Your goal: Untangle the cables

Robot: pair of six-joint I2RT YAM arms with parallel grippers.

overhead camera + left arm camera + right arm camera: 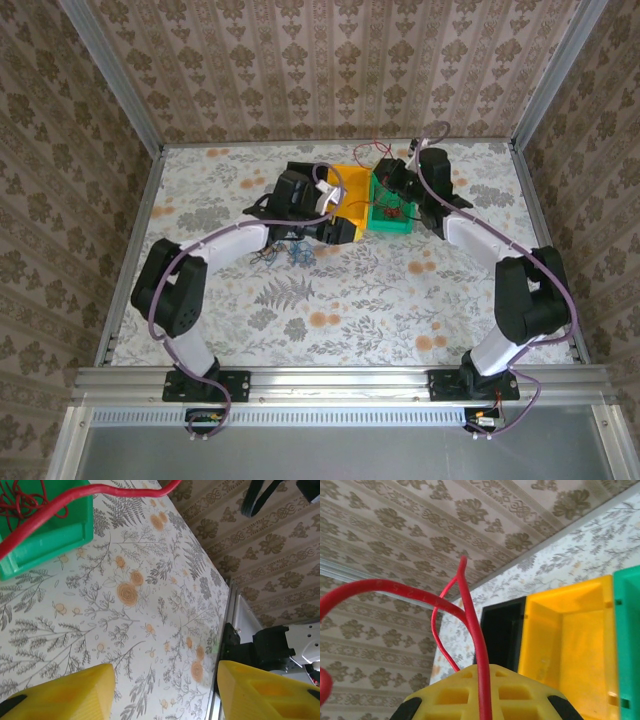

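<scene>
Red thin wire [470,615] runs up from your right hand [482,687], pinched shut on it over the square green plastic bin [50,540], where more red wire coils. Your left hand [165,685] stands wide, empty. Small blue and dark wires [288,255] lie on the floral-patterned desk [150,605]. You seem to be sorting out the red strand; next, likely feed its loose end into the bin without snagging.
</scene>
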